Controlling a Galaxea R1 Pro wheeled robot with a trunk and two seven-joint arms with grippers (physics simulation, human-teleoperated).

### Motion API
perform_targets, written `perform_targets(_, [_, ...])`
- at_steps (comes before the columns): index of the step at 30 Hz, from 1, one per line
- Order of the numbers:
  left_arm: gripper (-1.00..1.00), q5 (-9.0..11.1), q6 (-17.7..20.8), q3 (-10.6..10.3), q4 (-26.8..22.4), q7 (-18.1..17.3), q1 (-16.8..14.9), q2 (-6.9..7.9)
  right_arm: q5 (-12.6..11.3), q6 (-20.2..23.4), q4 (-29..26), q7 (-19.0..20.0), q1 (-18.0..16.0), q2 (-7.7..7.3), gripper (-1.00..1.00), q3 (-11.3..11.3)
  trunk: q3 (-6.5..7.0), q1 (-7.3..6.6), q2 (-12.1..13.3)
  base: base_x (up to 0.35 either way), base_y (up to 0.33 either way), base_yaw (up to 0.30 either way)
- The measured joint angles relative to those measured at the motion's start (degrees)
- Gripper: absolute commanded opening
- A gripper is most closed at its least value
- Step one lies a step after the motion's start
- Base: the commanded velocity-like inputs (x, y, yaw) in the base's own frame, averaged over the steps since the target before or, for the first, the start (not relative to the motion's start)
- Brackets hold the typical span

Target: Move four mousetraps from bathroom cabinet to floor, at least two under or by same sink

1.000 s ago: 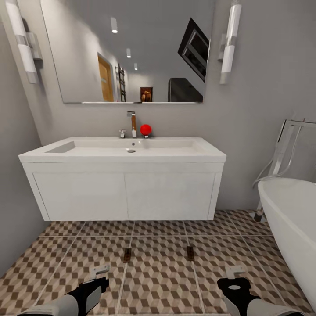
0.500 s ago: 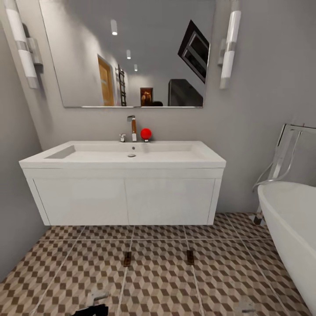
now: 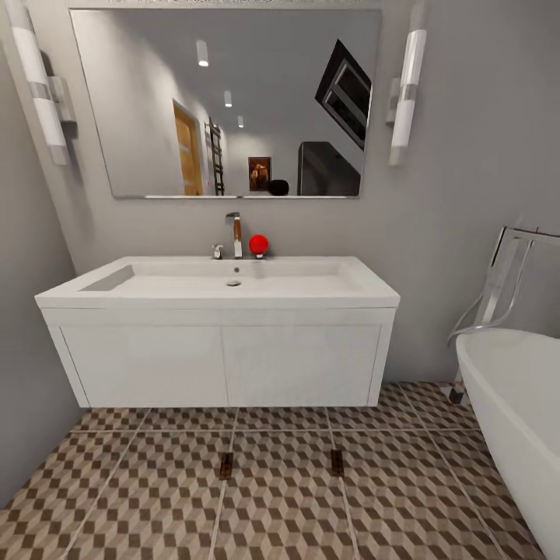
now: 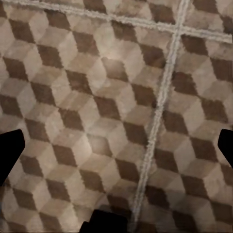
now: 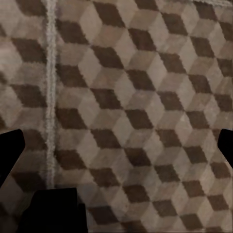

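Note:
Two mousetraps lie flat on the bathroom floor (image 3: 280,513) just in front of the bathroom sink (image 3: 233,281): one mousetrap (image 3: 225,465) to the left, the other mousetrap (image 3: 337,462) to the right, both small brown plates. In the left wrist view my left gripper (image 4: 116,150) is open over bare patterned tiles (image 4: 97,97), its dark fingertips (image 4: 9,155) at the picture's edges. My right gripper (image 5: 116,150) is open as well above bare tiles (image 5: 136,97), holding nothing. The cabinet is in the head view.
The sink sits on a white two-door vanity (image 3: 222,362) with a chrome tap (image 3: 234,233) and a red ball-shaped object (image 3: 258,244). A white bathtub (image 3: 513,404) stands at the right. A grey wall (image 3: 23,373) closes the left side.
The head view has shifted upward a little. Both grippers have dropped out of its lower edge. The two mousetraps on the floor have stayed put.

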Motion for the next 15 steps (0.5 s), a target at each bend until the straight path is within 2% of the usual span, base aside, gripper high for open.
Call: perform_targets(15, [1.00,0.0,0.0,0.0,0.0,-0.1,6.3,-0.02,0.0,0.6,0.0,1.5,4.6,0.55,1.00,0.0,2.69,-3.30,6.0,0.000,0.000,0.000])
